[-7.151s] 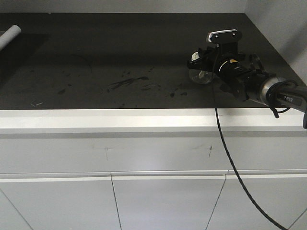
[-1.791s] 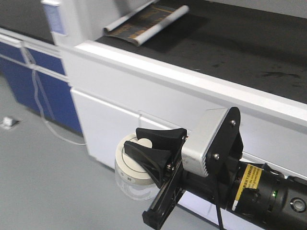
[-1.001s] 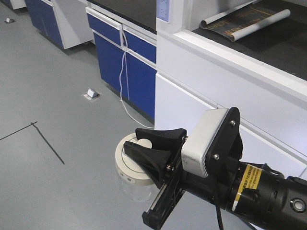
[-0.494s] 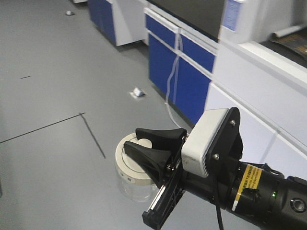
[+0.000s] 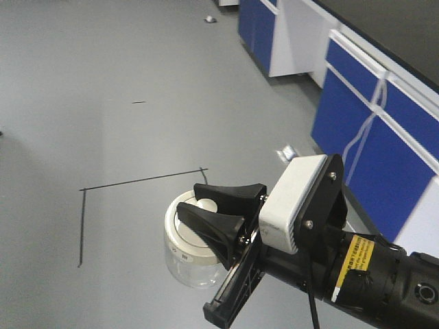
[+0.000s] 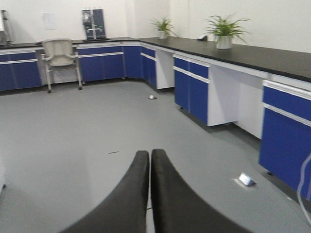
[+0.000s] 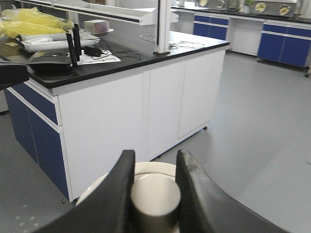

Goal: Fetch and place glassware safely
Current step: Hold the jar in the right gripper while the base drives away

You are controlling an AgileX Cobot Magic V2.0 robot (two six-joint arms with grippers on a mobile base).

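The glassware is a squat clear jar (image 5: pixel 188 264) with a cream-white lid (image 5: pixel 180 236). My right gripper (image 5: pixel 219 205) holds it in the air above the grey floor, shut on the lid's central knob (image 7: pixel 154 198). Both black fingers (image 7: pixel 119 189) press the knob's sides in the right wrist view, with the lid's rim (image 7: pixel 155 167) showing behind. My left gripper (image 6: pixel 149 154) is shut with nothing between its fingers, pointing over open floor.
Blue and white lab cabinets (image 5: pixel 370 130) run along the right. Black tape lines (image 5: pixel 137 181) mark the floor. A white island bench (image 7: pixel 136 107) with a black top holding clutter stands ahead of the right wrist camera. A chair (image 6: pixel 60 60) and plants (image 6: pixel 223 31) are far off.
The whole view has swung from the black counter and white cabinets to open grey floor and blue cabinets. The jar stays gripped by its knob in the same pose.
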